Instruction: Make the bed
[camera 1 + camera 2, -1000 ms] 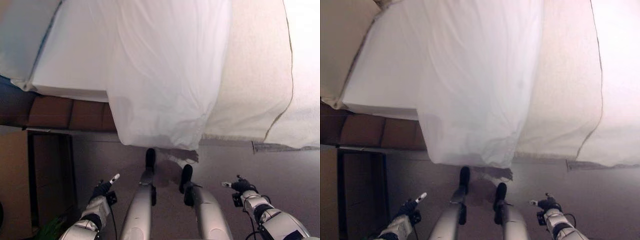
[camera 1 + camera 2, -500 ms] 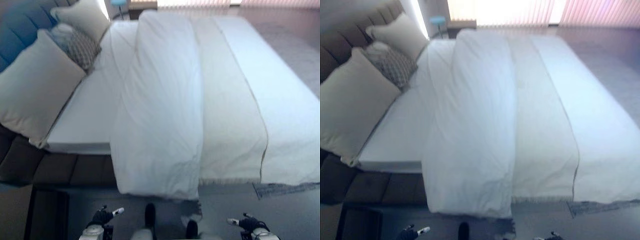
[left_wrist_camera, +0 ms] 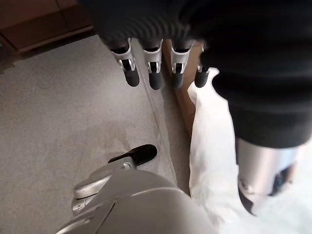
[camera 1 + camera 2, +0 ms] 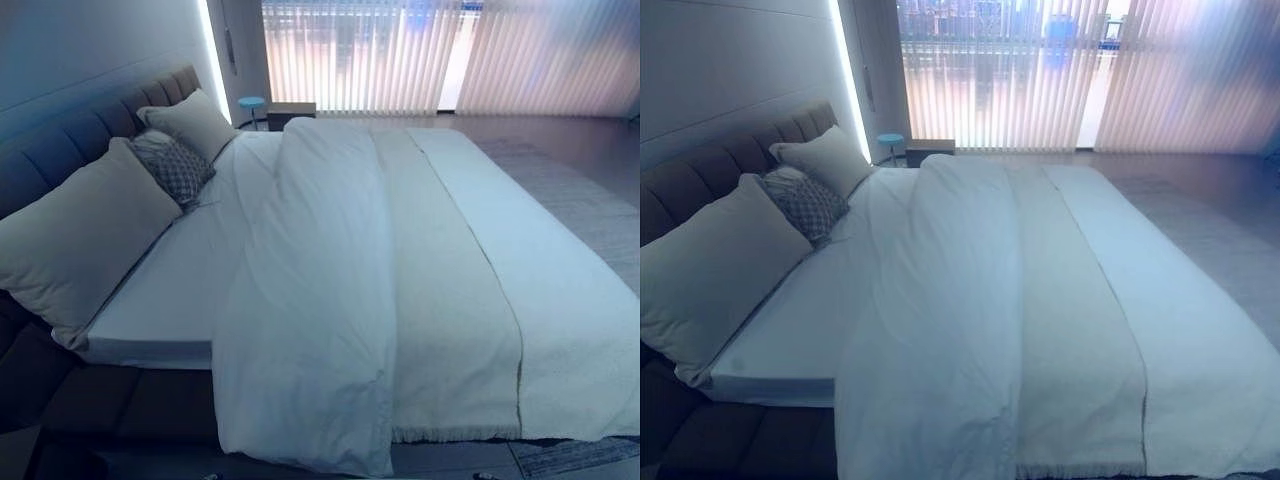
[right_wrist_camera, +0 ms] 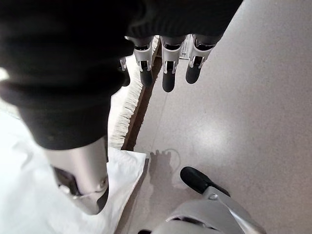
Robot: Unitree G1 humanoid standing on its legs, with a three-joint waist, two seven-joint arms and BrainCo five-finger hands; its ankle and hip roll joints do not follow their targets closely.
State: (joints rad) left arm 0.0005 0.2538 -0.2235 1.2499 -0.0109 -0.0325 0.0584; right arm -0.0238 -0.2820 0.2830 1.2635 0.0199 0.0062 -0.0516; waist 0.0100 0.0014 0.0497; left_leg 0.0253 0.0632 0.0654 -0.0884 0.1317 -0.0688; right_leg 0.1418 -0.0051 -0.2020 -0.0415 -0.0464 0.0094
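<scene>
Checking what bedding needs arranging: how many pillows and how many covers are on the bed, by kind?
Plain cream pillows: 2, a near one and a far one
Patterned grey cushion: 1
White duvet: 1
Cream blanket: 1
Total: 5

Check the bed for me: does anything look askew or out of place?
Yes. The white duvet is bunched in a long fold down the bed, leaving the sheet by the pillows bare, and its near end spills over the bed's edge.
</scene>
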